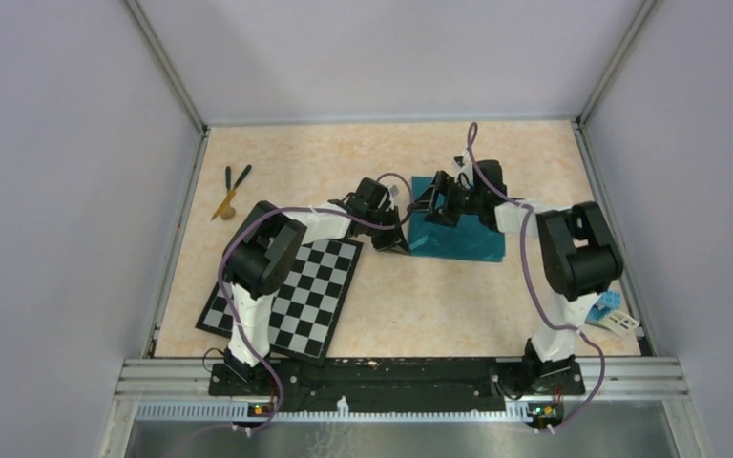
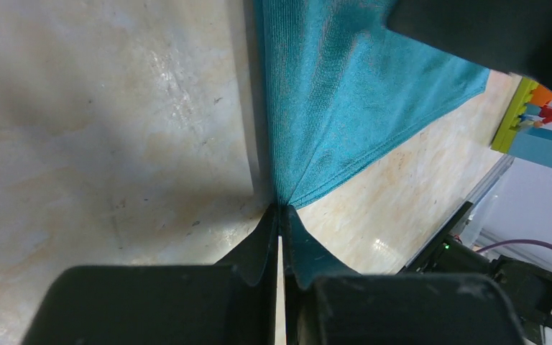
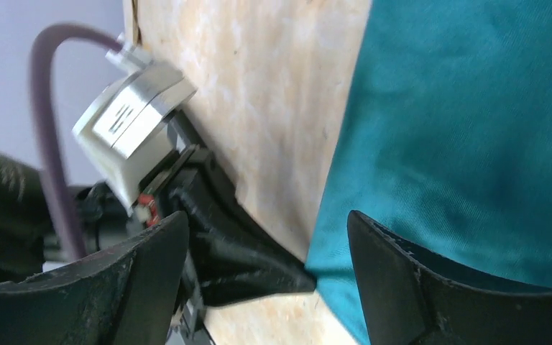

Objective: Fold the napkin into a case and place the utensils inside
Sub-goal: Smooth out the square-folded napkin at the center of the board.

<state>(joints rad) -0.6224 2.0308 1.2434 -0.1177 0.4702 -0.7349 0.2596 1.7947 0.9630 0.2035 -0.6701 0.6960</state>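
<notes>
The teal-green napkin lies on the table right of centre as a broad rectangle, with no narrow case shape to it. My left gripper is at its left corner, shut on that corner, and the cloth fans out from the tips. My right gripper hovers over the napkin's left part, open with nothing between its fingers. The cloth lies under its right finger. The utensils, dark green and tan sticks, lie far left near the back wall.
A black-and-white checkerboard mat lies under the left arm. Blue-and-green toy blocks sit at the right edge, also seen in the left wrist view. Metal rails border the table.
</notes>
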